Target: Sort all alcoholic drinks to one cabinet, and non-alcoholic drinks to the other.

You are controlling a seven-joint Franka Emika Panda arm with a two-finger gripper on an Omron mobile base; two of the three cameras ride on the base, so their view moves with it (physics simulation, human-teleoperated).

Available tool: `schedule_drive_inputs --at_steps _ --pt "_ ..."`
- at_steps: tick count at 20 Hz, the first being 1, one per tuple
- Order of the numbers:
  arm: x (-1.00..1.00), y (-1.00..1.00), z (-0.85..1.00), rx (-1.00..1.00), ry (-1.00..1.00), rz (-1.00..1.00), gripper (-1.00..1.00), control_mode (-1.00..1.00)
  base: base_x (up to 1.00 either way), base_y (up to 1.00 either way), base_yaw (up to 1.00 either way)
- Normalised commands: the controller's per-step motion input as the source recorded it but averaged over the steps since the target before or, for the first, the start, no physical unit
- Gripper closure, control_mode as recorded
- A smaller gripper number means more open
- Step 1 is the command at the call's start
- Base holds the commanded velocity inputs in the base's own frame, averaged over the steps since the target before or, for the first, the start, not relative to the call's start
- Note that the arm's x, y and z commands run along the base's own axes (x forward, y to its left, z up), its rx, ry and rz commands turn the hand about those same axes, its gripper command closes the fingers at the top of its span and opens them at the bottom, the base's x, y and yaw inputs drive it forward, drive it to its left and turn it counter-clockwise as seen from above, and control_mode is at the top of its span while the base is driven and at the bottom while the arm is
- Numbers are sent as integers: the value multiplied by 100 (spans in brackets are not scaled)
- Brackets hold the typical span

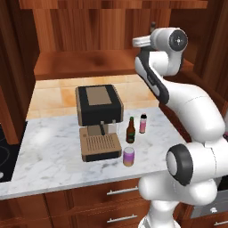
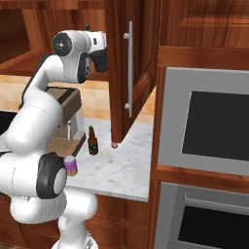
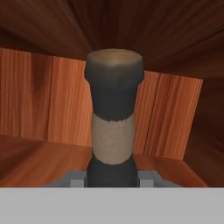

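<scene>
The wall cabinet (image 3: 43,105) of reddish wood surrounds the dark grey bottle (image 3: 113,122), which stands upright, its long axis vertical and its narrow neck and cap uppermost. The gripper (image 3: 113,178) has its jaws pinching the bottle high up. On the marble worktop (image 1: 53,151) stand, upright, the brown beer bottle (image 1: 130,130), the pink bottle (image 1: 143,124) beside it, and the purple can (image 1: 128,156) nearer the front edge.
</scene>
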Motion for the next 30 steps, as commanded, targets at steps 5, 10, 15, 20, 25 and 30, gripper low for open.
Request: schedule_drive_inputs --at_steps 5,10,15,20,25,30 --pt "42 -11 -10 0 0 0 100 -100 0 0 0" --pt "34 -6 -26 0 0 0 100 -100 0 0 0" --pt "30 0 -24 0 2 0 -100 -100 0 0 0" --pt "16 0 -4 0 0 0 -100 -100 0 0 0" --pt "0 -11 0 0 0 0 -100 -100 0 0 0" --pt "-14 -8 1 0 0 0 -100 -100 0 0 0"
